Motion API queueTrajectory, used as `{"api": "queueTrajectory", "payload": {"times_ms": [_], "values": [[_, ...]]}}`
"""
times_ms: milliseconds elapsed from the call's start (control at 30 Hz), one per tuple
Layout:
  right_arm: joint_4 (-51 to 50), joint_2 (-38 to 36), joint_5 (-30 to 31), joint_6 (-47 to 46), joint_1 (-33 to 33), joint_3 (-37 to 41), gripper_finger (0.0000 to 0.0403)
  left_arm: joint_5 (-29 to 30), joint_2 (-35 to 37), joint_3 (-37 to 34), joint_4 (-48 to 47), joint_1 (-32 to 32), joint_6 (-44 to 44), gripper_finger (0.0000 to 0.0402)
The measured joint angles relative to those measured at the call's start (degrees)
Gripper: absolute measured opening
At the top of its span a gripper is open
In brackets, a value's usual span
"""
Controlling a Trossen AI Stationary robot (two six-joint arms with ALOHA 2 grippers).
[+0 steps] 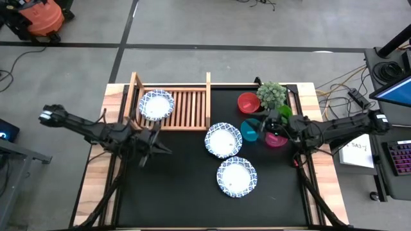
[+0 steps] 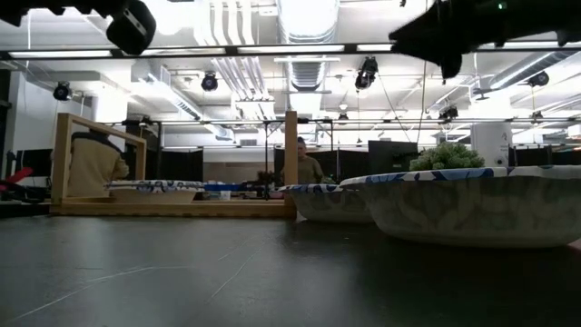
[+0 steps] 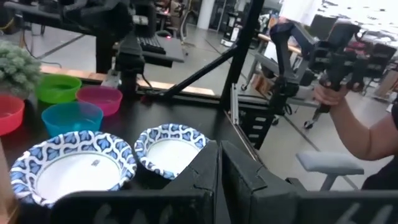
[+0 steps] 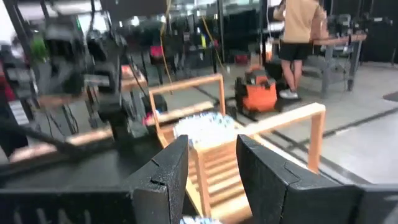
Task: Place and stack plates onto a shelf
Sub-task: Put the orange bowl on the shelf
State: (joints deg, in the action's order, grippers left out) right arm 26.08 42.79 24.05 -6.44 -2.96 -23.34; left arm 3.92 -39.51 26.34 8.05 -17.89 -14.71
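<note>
Hands of two dark robot arms are hovering empty over a black worktop (image 1: pixel 173 192): the left hand (image 1: pixel 156 149) is sitting closed just in front of the light wooden slatted shelf (image 1: pixel 187 108), while the right hand (image 1: pixel 271 122) is holding its fingers (image 4: pixel 168 171) parted with nothing between them, above a cluster of small plain bowls. One round plate with a white centre and blue patterned rim (image 1: pixel 156 104) is lying on the shelf's left end. A second matching plate (image 1: pixel 223 140) is resting on the worktop just right of the shelf, and a third (image 1: pixel 236 177) is sitting nearer the front edge, close beside it. Red (image 1: pixel 248 102), teal (image 1: pixel 250 130) and pink (image 1: pixel 276 139) bowls are grouped by a small green potted plant (image 1: pixel 271 95) at the right. A person's hand (image 3: pixel 328 93) is gripping a control handle beyond the worktop.
</note>
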Motion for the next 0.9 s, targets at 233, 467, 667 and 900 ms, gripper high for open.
{"api": "queueTrajectory", "payload": {"times_ms": [233,467,667,900], "values": [[-3.57,5.77,0.17,-3.94,0.4,-8.44,0.0125,0.16,-1.24,-0.03,0.07,-0.45,-0.06,0.0],[-33.32,14.8,0.44,-15.75,4.79,-26.36,0.0125,0.14,-1.53,-0.03,-1.16,-0.45,0.72,0.0],[-59.18,25.74,0.46,-23.67,10.01,-41.47,0.0125,0.14,-1.55,-0.03,-3.14,-0.45,2.19,0.0],[-73.31,37.91,-0.47,-24.64,16.68,-53.19,0.0125,0.14,-1.53,-0.03,-5.14,-0.45,3.43,0.0]]}}
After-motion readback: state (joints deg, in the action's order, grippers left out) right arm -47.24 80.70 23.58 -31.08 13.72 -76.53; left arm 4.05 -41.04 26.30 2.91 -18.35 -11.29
